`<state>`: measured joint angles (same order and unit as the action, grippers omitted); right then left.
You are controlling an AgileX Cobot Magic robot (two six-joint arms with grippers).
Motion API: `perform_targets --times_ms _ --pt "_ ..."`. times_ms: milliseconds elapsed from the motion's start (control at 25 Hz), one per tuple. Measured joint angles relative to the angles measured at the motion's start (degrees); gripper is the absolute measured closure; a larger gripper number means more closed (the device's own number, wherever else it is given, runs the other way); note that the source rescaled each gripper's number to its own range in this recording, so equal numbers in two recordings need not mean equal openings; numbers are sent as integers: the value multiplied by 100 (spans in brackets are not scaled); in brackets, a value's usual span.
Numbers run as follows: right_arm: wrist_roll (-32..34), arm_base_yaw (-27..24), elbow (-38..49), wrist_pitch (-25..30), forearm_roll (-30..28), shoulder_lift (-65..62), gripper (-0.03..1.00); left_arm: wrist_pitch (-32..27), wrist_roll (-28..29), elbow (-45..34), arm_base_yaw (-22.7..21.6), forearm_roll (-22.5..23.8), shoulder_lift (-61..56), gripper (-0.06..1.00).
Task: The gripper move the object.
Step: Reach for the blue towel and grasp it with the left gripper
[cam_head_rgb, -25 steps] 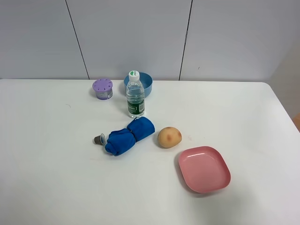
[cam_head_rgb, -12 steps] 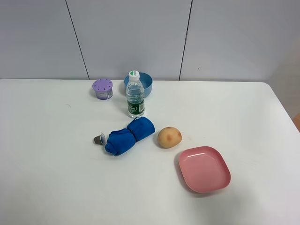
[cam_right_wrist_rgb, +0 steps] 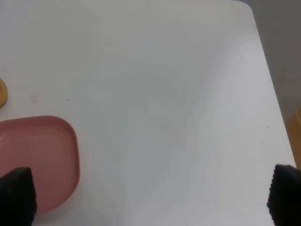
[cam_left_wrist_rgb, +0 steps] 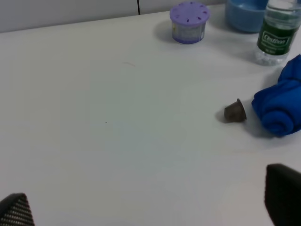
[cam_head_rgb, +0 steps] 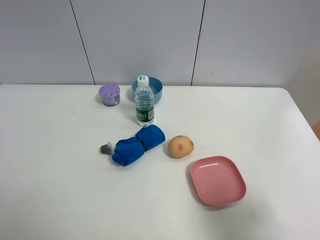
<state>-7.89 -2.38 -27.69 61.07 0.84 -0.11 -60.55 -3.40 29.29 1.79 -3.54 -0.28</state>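
On the white table (cam_head_rgb: 60,190) lie a rolled blue cloth (cam_head_rgb: 138,144), a small brown capsule (cam_head_rgb: 106,148) just left of it, a yellow-orange fruit (cam_head_rgb: 180,146) and a pink plate (cam_head_rgb: 217,180). A clear water bottle (cam_head_rgb: 144,102) stands behind them. No arm shows in the exterior view. In the left wrist view the left gripper (cam_left_wrist_rgb: 150,207) is open, its fingertips (cam_left_wrist_rgb: 282,195) far apart at the frame corners; the capsule (cam_left_wrist_rgb: 234,111) and cloth (cam_left_wrist_rgb: 280,106) lie ahead. In the right wrist view the right gripper (cam_right_wrist_rgb: 150,193) is open above the plate (cam_right_wrist_rgb: 40,157).
A purple perforated-lid container (cam_head_rgb: 109,94) and a blue bowl (cam_head_rgb: 153,88) stand at the back, also in the left wrist view (cam_left_wrist_rgb: 188,21). The table's right edge (cam_right_wrist_rgb: 270,94) drops off near the right gripper. A grey panelled wall stands behind.
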Motion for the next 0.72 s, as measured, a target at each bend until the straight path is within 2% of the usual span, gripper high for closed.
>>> perform_targets --times_ms 320,520,720 --pt "0 0 0 0 0 0 -3 -108 41 125 0 23 374 -6" --pt "0 0 0 0 0 0 -3 -207 -2 851 10 354 1048 -6" --pt "0 0 0 0 0 0 -3 -201 -26 1534 95 392 1981 -6"
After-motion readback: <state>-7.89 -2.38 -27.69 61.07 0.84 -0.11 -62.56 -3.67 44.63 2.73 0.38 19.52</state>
